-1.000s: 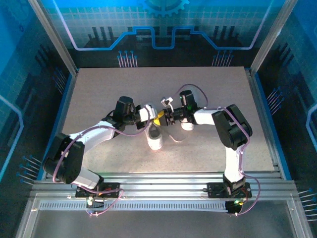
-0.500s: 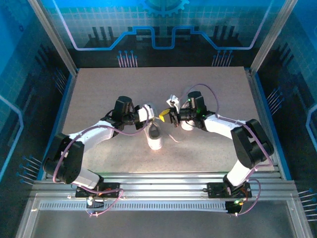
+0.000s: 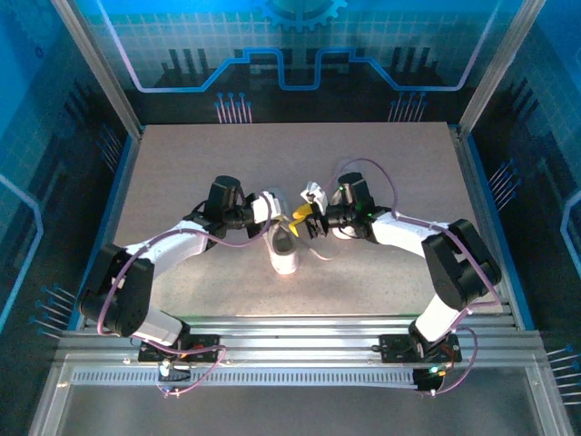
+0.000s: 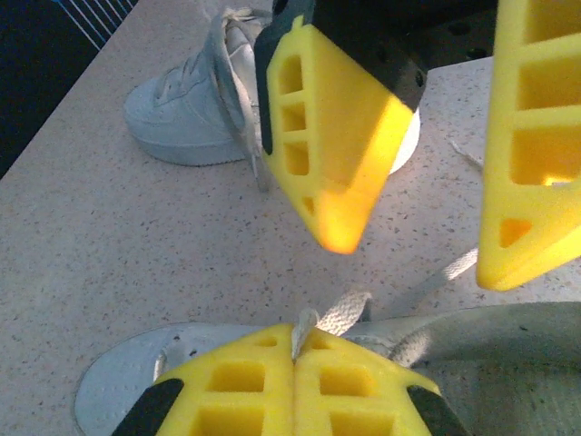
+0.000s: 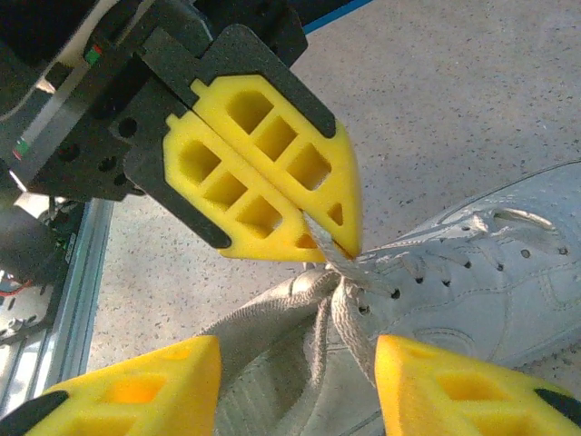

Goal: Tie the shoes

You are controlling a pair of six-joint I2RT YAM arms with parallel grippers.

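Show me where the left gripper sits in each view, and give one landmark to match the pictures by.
Top external: left gripper mid-picture, shut, facing the right gripper.
Left wrist: bottom centre, yellow fingers pressed together on a lace.
Right wrist: upper left, tips pinching that lace.
Landmark: the shoe beneath it.

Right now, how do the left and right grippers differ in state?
The left gripper is shut; the right gripper is open. The left gripper pinches a lace at its fingertips; the right gripper holds nothing, its jaws standing apart on either side of that lace. Shared: both have yellow fingers and meet tip to tip over the same shoe.
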